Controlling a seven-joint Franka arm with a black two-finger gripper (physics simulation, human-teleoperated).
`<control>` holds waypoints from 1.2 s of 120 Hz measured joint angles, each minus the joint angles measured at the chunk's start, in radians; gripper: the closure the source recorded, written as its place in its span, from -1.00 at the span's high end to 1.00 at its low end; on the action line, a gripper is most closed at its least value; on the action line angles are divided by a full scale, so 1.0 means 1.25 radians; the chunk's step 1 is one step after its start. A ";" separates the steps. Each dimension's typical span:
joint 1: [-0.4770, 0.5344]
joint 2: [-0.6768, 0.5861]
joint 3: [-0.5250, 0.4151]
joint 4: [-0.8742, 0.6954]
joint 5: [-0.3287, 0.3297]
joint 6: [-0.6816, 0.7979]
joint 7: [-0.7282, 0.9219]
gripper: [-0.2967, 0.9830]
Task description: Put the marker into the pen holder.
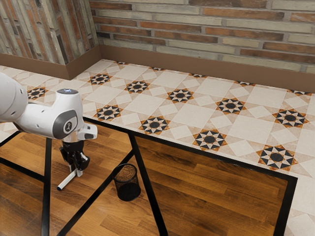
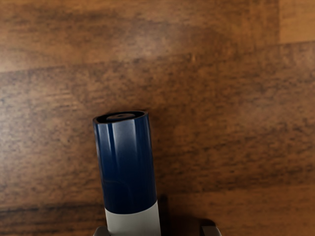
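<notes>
My gripper (image 1: 79, 172) is low over the wooden table in the exterior view, at the marker's inner end. The white marker (image 1: 66, 181) slants out from under it, its back end pointing down and left. In the wrist view the marker (image 2: 128, 167) shows a blue cap and part of a white body. There my gripper (image 2: 156, 231) has its two fingertips apart at the lower edge: one is right beside the marker, while a gap separates the other from it. The black mesh pen holder (image 1: 127, 184) stands upright, to the exterior view's right of the gripper.
Black bars (image 1: 146, 189) cross the wooden tabletop (image 1: 211, 191), one passing behind the pen holder and another running diagonally between it and the marker. A black edge borders the table, with patterned floor tiles (image 1: 197, 115) and a brick wall (image 1: 197, 29) beyond.
</notes>
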 joint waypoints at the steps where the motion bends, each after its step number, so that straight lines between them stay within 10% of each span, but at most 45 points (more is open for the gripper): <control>1: 0.000 0.000 0.000 0.000 0.000 0.000 0.000 -0.28; 78: -0.006 -0.088 -0.017 -0.006 0.013 0.038 -0.005 -0.62; 115: -0.005 -0.386 -0.151 -0.202 0.003 0.321 -0.018 -0.64; 144: -0.005 -0.421 -0.236 -0.318 -0.011 0.585 -0.009 -0.64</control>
